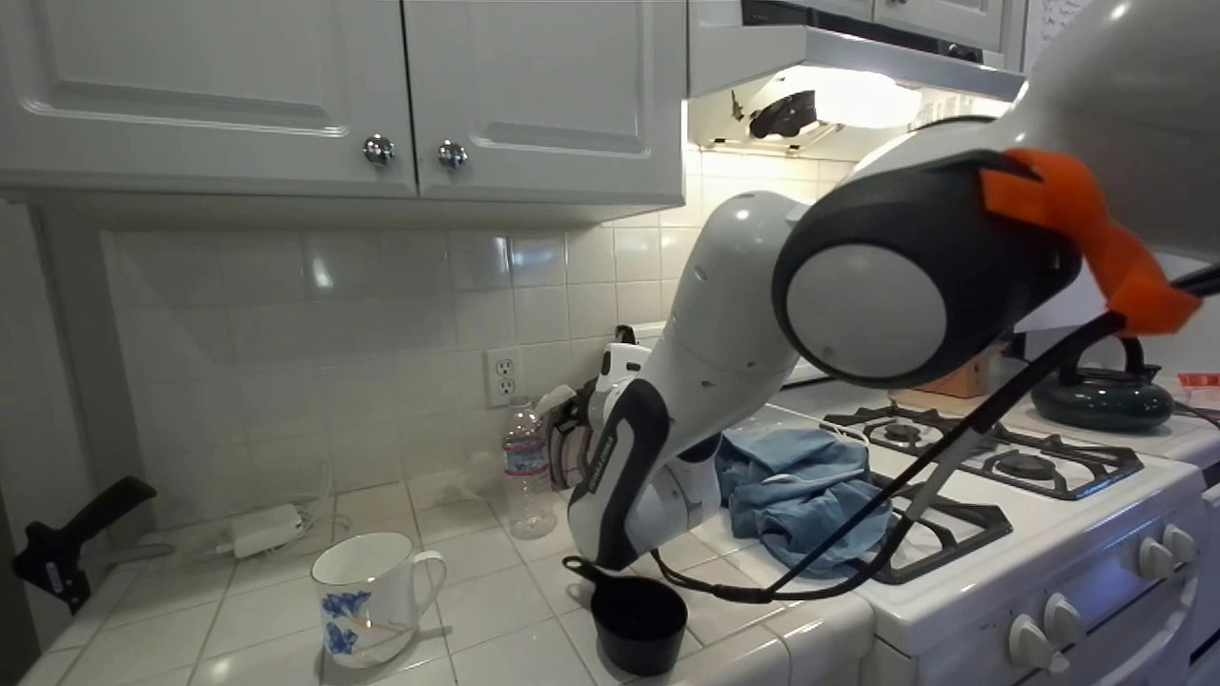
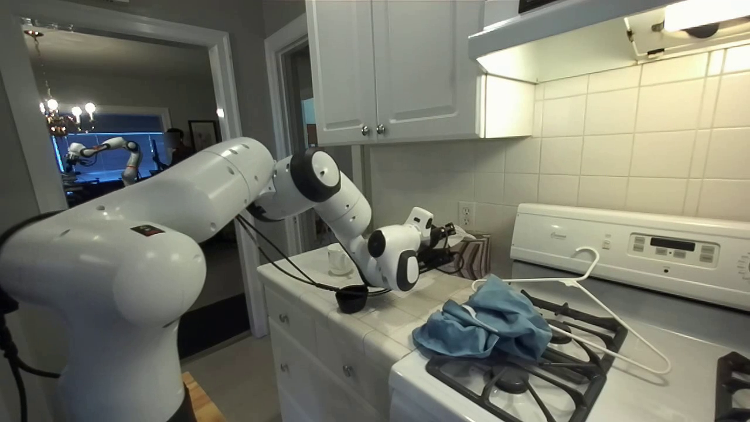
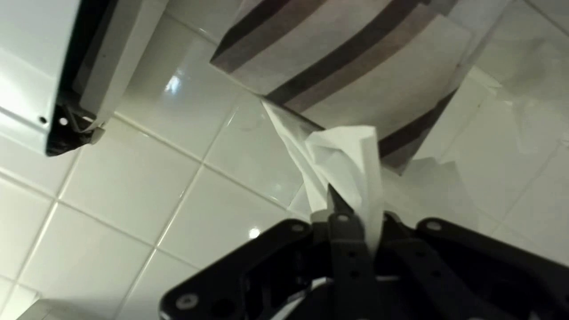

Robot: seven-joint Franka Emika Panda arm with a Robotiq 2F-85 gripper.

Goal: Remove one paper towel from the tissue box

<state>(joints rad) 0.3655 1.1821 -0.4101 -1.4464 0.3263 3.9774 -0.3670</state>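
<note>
The tissue box (image 3: 355, 58) has dark and pale stripes and fills the top of the wrist view. It stands at the back of the tiled counter in both exterior views (image 1: 570, 455) (image 2: 474, 258), partly behind my arm. A white paper towel (image 3: 344, 155) runs from the box's edge to my gripper (image 3: 366, 222). The fingers are close together with the towel pinched between them. The towel also shows as a small white piece above the box in both exterior views (image 1: 556, 397) (image 2: 461, 236). The fingertips are small and partly hidden in an exterior view (image 2: 450, 230).
A plastic bottle (image 1: 527, 476) stands beside the box. A white floral mug (image 1: 372, 600) and a small black pan (image 1: 639, 615) stand nearer the counter's front. A blue cloth (image 2: 486, 325) and a white hanger (image 2: 621, 325) lie on the stove. Upper cabinets (image 1: 543, 95) overhang the counter.
</note>
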